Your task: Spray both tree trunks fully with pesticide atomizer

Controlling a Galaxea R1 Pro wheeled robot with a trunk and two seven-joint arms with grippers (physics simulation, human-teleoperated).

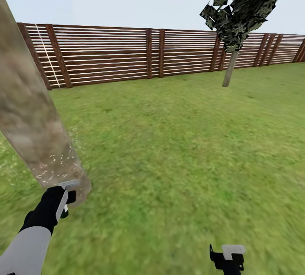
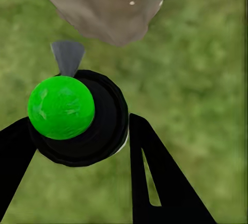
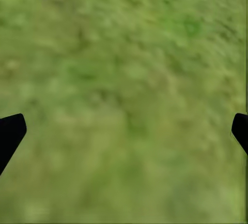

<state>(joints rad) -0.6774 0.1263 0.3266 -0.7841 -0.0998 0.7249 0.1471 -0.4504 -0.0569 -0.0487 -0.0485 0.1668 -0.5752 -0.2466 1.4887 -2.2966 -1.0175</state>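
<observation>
Low at the near left of the head view, the left gripper sits at the foot of the thick tree trunk, its fingers pinching the pesticide atomizer, a small dark item just beside the bark. Seen from the left wrist, the atomizer is a round black body with a bright green ball on it and a grey nozzle, clamped between the two black fingers, with the base of the trunk close ahead of the nozzle. White specks of pesticide dot the lower part of the trunk. At the near right, the right gripper hangs over bare grass, holding nothing; from the right wrist its black fingertips stand spread wide at either edge of the picture, lawn between them. Farther off across the lawn, a second tree with dark leaves stands near the reddish-brown slatted fence, which closes off the back of the garden.
</observation>
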